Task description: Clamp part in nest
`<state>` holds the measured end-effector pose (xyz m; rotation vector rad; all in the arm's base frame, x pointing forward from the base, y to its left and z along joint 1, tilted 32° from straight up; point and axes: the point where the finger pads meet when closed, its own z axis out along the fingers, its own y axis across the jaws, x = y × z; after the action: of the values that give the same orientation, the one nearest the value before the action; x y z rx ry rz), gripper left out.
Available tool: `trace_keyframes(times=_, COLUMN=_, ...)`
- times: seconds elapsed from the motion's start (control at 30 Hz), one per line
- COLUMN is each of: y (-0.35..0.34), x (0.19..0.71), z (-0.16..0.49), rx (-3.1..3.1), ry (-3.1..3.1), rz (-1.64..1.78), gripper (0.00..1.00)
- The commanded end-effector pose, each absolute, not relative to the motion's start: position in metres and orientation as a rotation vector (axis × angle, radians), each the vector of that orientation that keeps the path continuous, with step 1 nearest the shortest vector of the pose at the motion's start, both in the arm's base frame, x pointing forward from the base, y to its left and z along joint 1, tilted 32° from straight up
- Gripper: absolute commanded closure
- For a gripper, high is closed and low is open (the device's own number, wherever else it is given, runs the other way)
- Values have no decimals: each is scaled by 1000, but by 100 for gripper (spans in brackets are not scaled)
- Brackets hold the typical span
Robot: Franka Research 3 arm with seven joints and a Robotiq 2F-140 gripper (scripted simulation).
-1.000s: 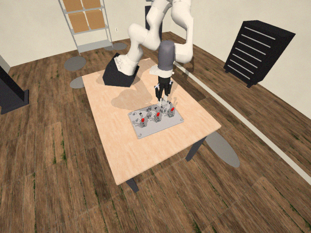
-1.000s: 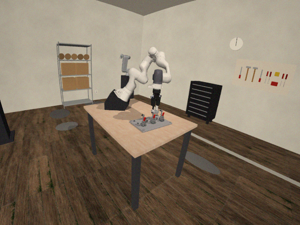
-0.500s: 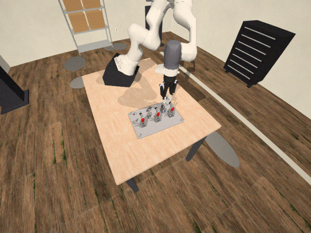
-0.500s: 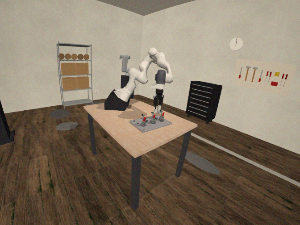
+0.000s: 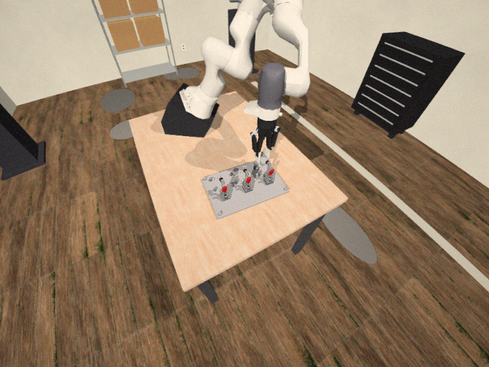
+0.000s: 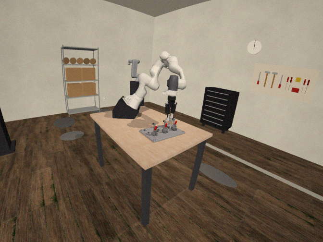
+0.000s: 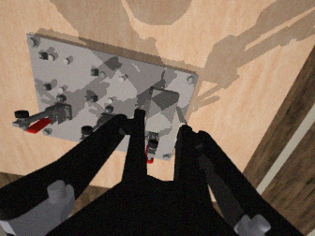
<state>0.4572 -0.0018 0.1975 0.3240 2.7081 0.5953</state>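
My gripper (image 5: 262,154) (image 6: 169,115) (image 7: 161,110) is shut on the grey metal part (image 7: 164,102) (image 5: 263,161) and holds it a little above the far right end of the grey fixture plate (image 5: 247,202) (image 6: 167,136) (image 7: 84,75). The part hangs over the right-hand nest, near the plate's far edge. Three clamps with red handles stand in a row on the plate: left (image 5: 223,189), middle (image 5: 248,180) and right (image 5: 271,172). In the wrist view I see one red handle (image 7: 37,125) at the left and another (image 7: 150,152) between my fingers. The nest's pads under the part are hidden.
The fixture sits on a wooden table (image 5: 197,245) (image 6: 145,152); the robot's black base (image 5: 183,118) stands at the far left corner. A black drawer cabinet (image 5: 402,79) and a shelf rack (image 5: 134,35) stand away from the table.
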Motion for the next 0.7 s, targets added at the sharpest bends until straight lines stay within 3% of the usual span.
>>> trace_keyframes(times=0.0, y=-3, x=458, z=200, rx=361, ry=2704, rz=601, gripper=100)
trace_keyframes(times=0.67, y=-2, x=458, z=200, rx=374, ry=2704, rz=604, gripper=100)
